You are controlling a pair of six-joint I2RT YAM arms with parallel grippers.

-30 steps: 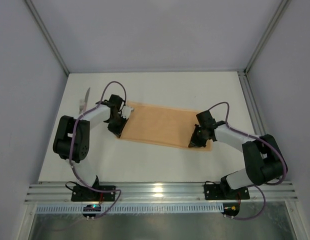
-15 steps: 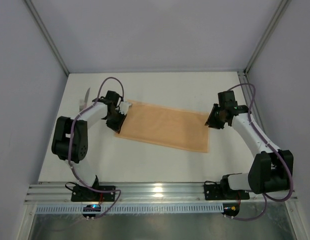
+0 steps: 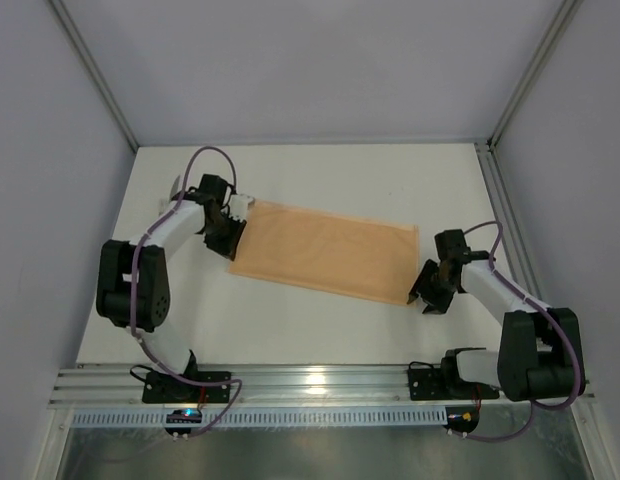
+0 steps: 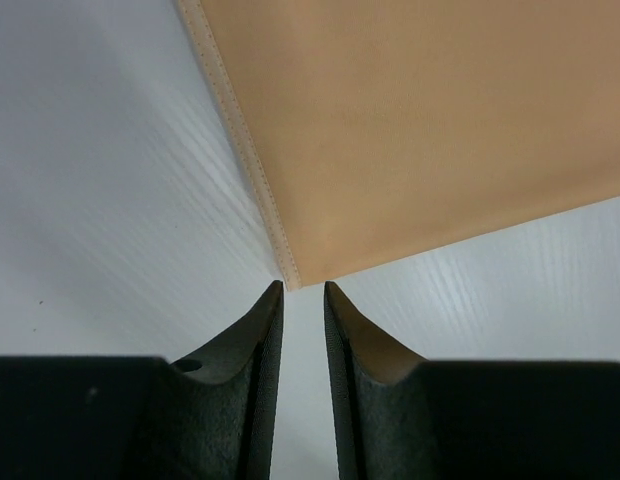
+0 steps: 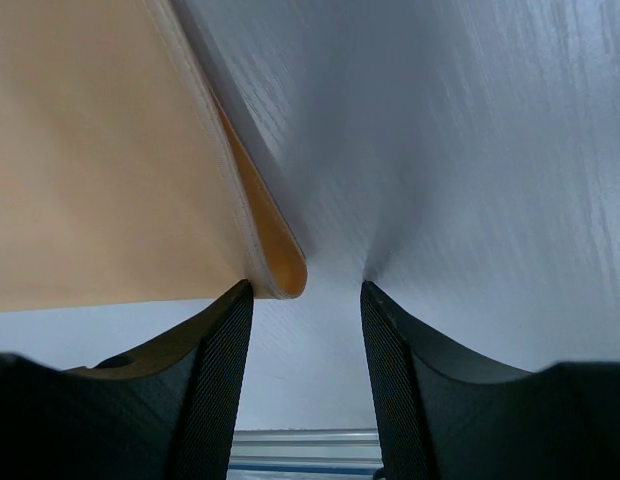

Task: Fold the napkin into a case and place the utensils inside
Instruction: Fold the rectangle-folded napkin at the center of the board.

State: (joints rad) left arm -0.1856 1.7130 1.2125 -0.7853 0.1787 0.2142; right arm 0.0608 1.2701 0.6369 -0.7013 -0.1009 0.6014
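Left gripper (image 4: 302, 290) parted only narrowly, nothing between the fingers, napkin (image 4: 420, 120) corner just ahead of its tips, right gripper (image 5: 305, 285) spread wider, empty too, folded corner curling right before its gap, cloth flat on table (image 3: 290, 325)

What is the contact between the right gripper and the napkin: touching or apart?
Cannot tell. In the right wrist view the napkin corner lies between the open fingers of the right gripper, close against one finger; neither contact nor gap shows plainly.
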